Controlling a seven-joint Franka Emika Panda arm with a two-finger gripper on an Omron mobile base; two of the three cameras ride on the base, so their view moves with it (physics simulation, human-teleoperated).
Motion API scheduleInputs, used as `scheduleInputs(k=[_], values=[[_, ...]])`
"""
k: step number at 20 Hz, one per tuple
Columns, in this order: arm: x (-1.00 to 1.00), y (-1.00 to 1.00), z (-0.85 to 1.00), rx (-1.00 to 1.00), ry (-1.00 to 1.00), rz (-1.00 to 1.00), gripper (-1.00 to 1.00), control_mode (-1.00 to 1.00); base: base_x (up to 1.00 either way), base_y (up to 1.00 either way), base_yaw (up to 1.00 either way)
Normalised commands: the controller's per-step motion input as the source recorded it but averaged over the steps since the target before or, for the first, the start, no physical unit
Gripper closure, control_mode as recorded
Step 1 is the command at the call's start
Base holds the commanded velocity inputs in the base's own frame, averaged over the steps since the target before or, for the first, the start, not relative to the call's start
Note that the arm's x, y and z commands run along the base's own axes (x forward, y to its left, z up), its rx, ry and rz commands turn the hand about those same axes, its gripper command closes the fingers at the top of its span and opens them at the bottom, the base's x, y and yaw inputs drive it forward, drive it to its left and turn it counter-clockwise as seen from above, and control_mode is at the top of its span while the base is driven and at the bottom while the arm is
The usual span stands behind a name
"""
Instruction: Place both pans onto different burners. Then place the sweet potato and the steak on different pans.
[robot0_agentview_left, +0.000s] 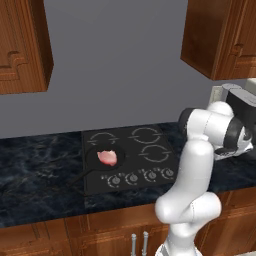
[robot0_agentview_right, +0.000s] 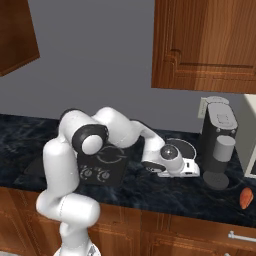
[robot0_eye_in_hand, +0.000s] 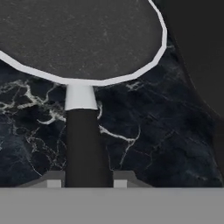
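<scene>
The all-black pan (robot0_agentview_left: 95, 159) sits on the front-left burner of the cooktop (robot0_agentview_left: 131, 145), its long handle pointing out to the front left. The pink steak (robot0_agentview_left: 107, 157) lies in it. The pan with the pale silvery rim (robot0_eye_in_hand: 78, 39) rests on the dark marble counter to the right of the cooktop, also seen as pan (robot0_agentview_right: 184, 145). My gripper (robot0_eye_in_hand: 87, 179) is low over its dark handle (robot0_eye_in_hand: 85, 144), with a fingertip pressed against each side of it. The reddish-orange sweet potato (robot0_agentview_right: 244, 198) lies on the counter at the far right.
A coffee machine (robot0_agentview_right: 220, 145) stands just right of the silver-rimmed pan. Three burners (robot0_agentview_left: 146, 134) are bare. Knobs (robot0_agentview_left: 132, 177) line the cooktop's front edge. Wooden wall cabinets (robot0_agentview_right: 205, 45) hang above the counter.
</scene>
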Motion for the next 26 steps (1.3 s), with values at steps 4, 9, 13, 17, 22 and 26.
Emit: scheduleInputs(k=[4, 9, 13, 17, 22, 26], values=[[-0.22, 0.00, 0.33, -0.01, -0.07, 0.02, 1.00, -1.00, 0.00, 0.00, 0.00], [-0.24, 0.00, 0.48, -0.02, -0.08, 0.03, 1.00, -1.00, 0.00, 0.00, 0.00], [-0.09, 0.04, 0.51, 0.00, -0.04, 0.05, 1.00, -1.00, 0.00, 0.00, 0.00], [0.00, 0.13, 0.25, 0.00, 0.00, 0.08, 1.00, -1.00, 0.00, 0.00, 0.00], [-0.02, 0.31, 0.07, 0.00, 0.00, 0.11, 1.00, -1.00, 0.00, 0.00, 0.00], [-0.13, 0.27, 0.13, 0.00, 0.03, 0.07, 1.00, -1.00, 0.00, 0.00, 0.00]])
